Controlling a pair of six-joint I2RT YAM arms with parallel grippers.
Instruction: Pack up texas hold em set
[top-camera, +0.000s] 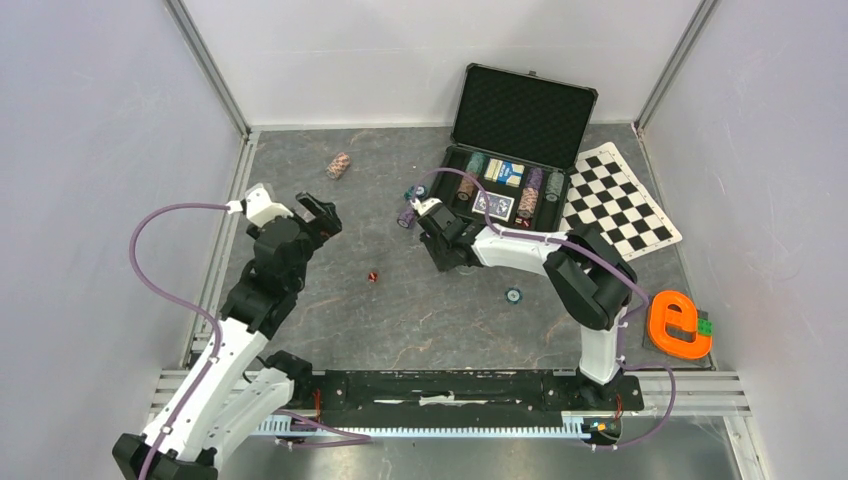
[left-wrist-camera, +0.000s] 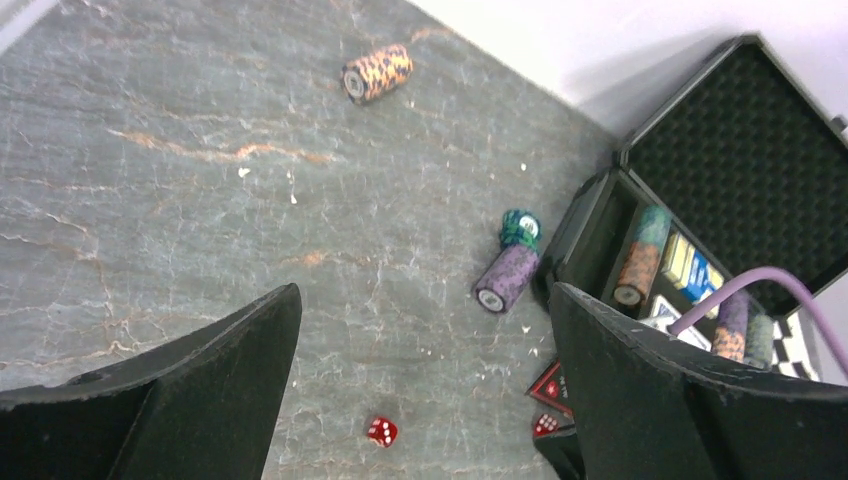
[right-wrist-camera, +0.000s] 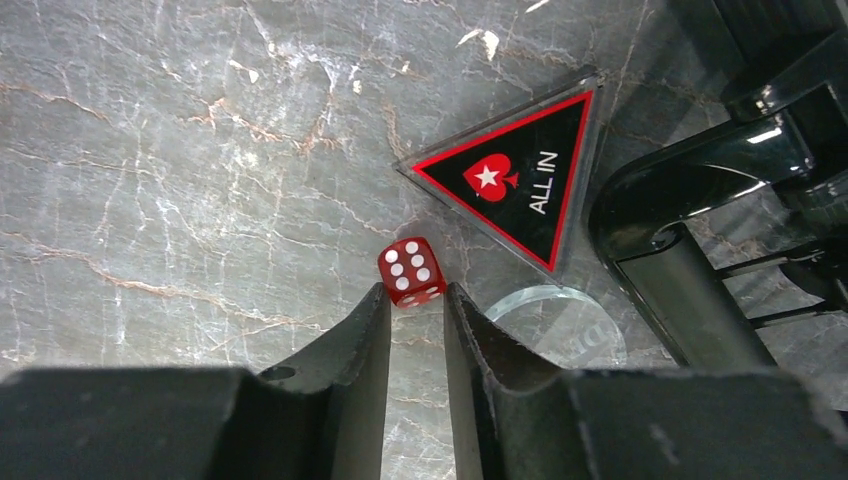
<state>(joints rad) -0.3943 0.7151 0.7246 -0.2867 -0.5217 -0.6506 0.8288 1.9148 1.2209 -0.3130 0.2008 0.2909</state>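
Grey, stone-veined table top (top-camera: 400, 300) carries some of the poker set loose, while the black case (top-camera: 525, 115) stands open at the far side, its foam-lined lid upright. Rows of striped chips (top-camera: 530, 190) and blue card decks (top-camera: 503, 172) lie in the case's tray. The right gripper (right-wrist-camera: 415, 295) is low over the table just in front of the case, fingers drawn narrow, with a small red die (right-wrist-camera: 410, 272) sitting right at their tips; whether they pinch it or only frame it I cannot tell. Just beyond that die lies the red-edged triangular marker (right-wrist-camera: 515, 185) reading ALL IN, flat on the table. The left gripper (left-wrist-camera: 425, 295) hangs above the table with its fingers spread wide and nothing between them. A second red die (top-camera: 372, 277) lies between the two arms. A purple chip roll (left-wrist-camera: 507, 278) lies on its side near the case's front left corner, with a few teal chips (left-wrist-camera: 520, 228) just beside it. An orange-brown chip roll (left-wrist-camera: 377, 72) lies well apart, toward the far left, and a single chip (top-camera: 513, 295) lies near the right arm.
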